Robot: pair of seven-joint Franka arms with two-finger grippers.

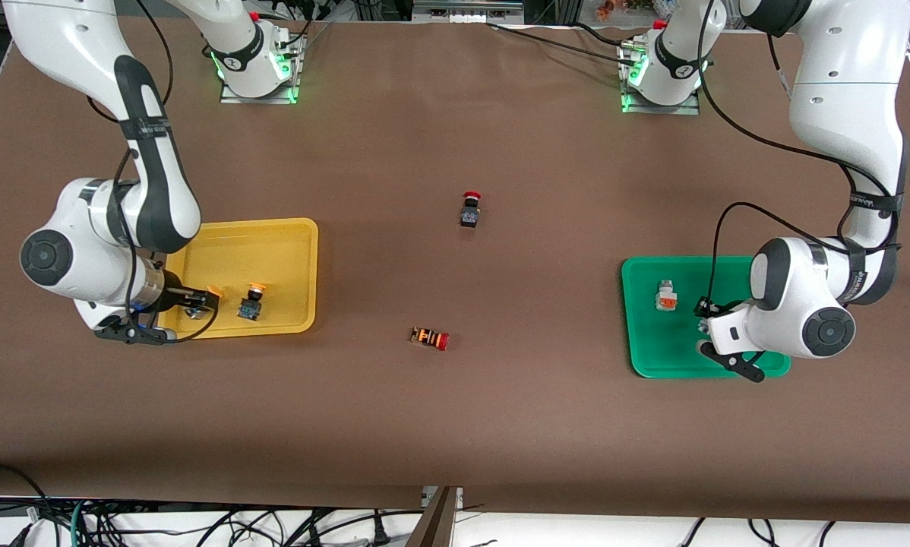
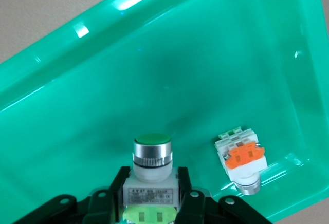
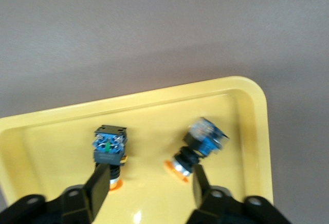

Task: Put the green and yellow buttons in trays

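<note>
Left gripper [image 2: 151, 203] down in green tray [image 1: 645, 357], fingers [image 2: 117, 190] opening around whitish body of green-faced button [image 2: 151, 154]; cap pointing away from wrist, long axis in line with fingers. Whether button base already touches tray floor: cannot tell, gripper housing blocks it in front view. White-bodied button [image 1: 665, 295] with orange block lying on its side in same tray, just beside the green-faced one, apart from it.

Right gripper [image 3: 149, 185] low over yellow tray [image 1: 295, 235], fingers spread and holding nothing. Two yellow-capped buttons in that tray: one [image 3: 109, 149] right at one finger, one [image 3: 198, 144] tilted, close to the other finger. Second one blurred in wrist view. Front view shows one [image 1: 252, 301] clearly; other mostly covered by right gripper.

Likely next: full release by left, then lift straight up; neighbour close enough to get nudged if fingers open wide.

Red-capped black button [image 1: 470, 210] and red-capped striped button [image 1: 430, 337] out on worktop [image 1: 455, 425] mid-table, well apart from both trays.
</note>
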